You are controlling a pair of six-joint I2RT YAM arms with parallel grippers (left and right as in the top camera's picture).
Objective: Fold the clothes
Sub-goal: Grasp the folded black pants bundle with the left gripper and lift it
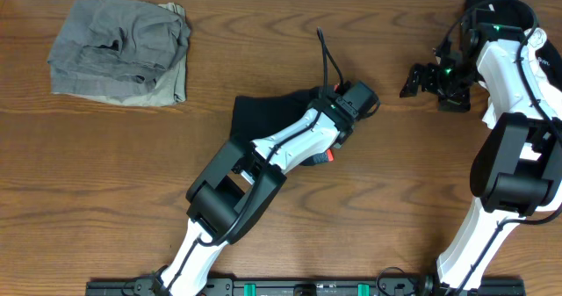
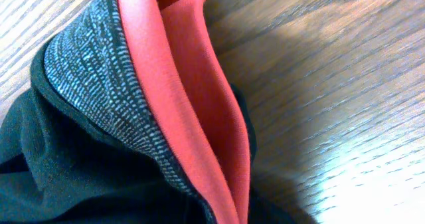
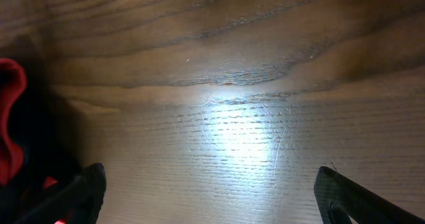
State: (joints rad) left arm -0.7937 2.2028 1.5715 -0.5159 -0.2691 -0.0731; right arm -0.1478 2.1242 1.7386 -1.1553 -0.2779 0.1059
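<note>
The black trousers (image 1: 259, 116) lie bunched at the table's middle, mostly under my left arm. In the left wrist view the grey waistband (image 2: 99, 84) and its red-orange lining (image 2: 179, 84) cross the frame right at the camera, with black cloth (image 2: 60, 171) below. My left gripper (image 1: 338, 142) is shut on the trousers at the waist; its fingers are hidden by cloth. My right gripper (image 1: 421, 78) is open and empty over bare wood (image 3: 212, 194), to the right of the trousers. No white mark shows.
A folded grey garment (image 1: 118, 50) lies at the back left. A black bundle (image 1: 492, 6) sits behind the right arm at the back right. A red and dark shape (image 3: 10, 117) shows at the right wrist view's left edge.
</note>
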